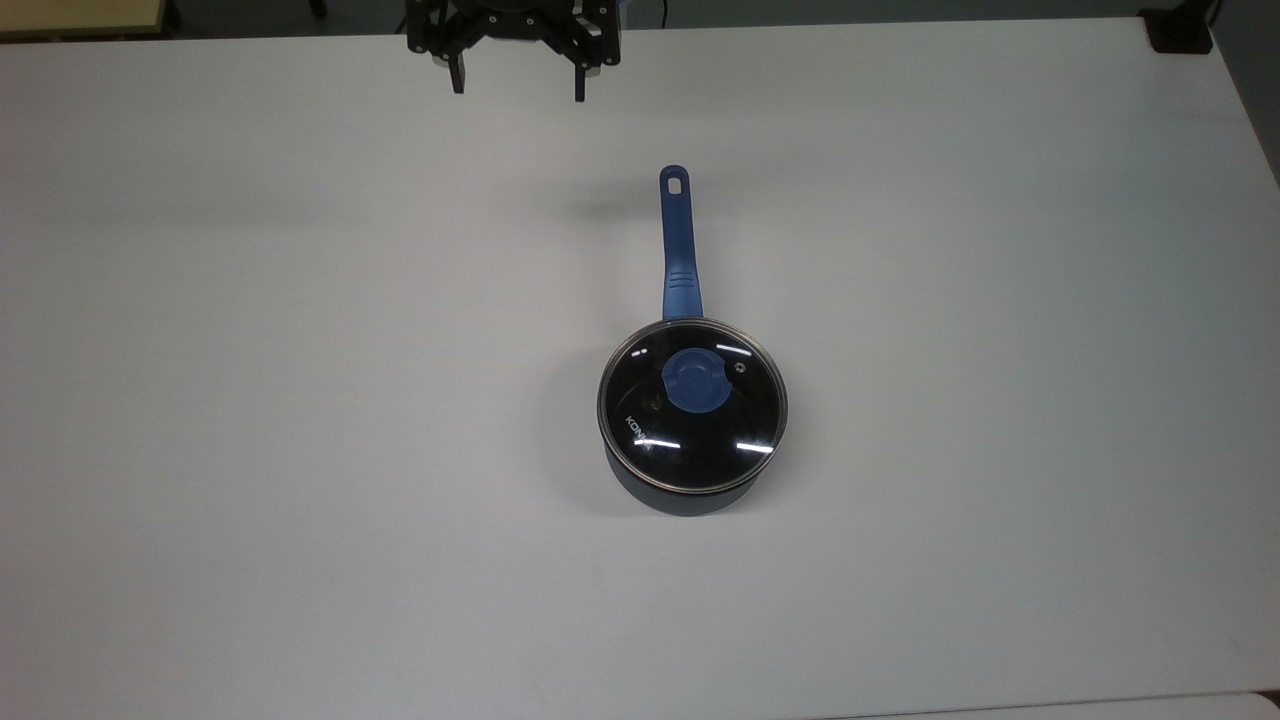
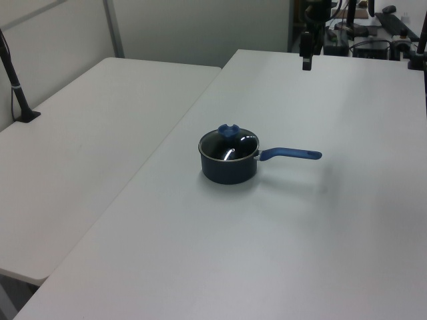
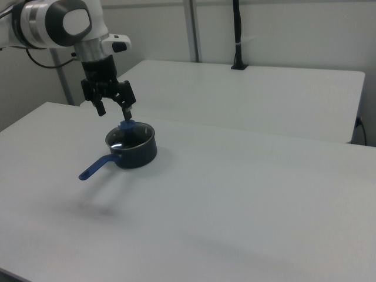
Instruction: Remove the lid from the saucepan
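The round clear glass lid (image 1: pixel 692 405) with its metal rim sits seated on the small dark blue-grey saucepan (image 2: pixel 228 167) near the middle of the white table (image 1: pixel 300 400); the pan's long blue handle (image 1: pixel 678 245) points toward the black two-finger gripper (image 1: pixel 518 85), which hangs well apart with its fingers spread and empty. The lid is likely light, stiff, breakable and slick on the glass — so the blue round centre knob (image 1: pixel 695 380) looks the sound place to pinch; white lettering near the rim reads "KON" — the rest is illegible.
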Tool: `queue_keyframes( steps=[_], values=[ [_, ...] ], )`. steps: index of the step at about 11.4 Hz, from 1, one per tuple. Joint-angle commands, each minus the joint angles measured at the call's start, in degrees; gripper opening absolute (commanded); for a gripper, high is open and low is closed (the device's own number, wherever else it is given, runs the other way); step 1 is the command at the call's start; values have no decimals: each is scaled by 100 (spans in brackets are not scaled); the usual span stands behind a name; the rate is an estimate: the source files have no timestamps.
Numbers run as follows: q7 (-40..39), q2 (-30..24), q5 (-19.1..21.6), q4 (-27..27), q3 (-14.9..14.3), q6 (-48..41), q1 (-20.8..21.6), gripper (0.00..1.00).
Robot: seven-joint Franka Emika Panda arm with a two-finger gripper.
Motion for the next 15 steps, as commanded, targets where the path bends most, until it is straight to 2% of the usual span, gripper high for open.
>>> queue_keyframes(
  steps=[1,4,6,8,10,12,14,15],
  values=[
    [-93,242,18,17,2,559,97,100],
    [-5,734,123,96,19,1471,386,100],
    [13,1242,544,288,11,2209,527,100],
    [-13,1805,520,613,11,2563,712,100],
    [-66,2184,493,712,11,3184,765,100],
    [-66,2413,450,712,54,3740,817,100],
    [-84,2537,126,712,63,3908,862,100],
    [-84,2572,98,712,63,3918,870,100]
  ],
)
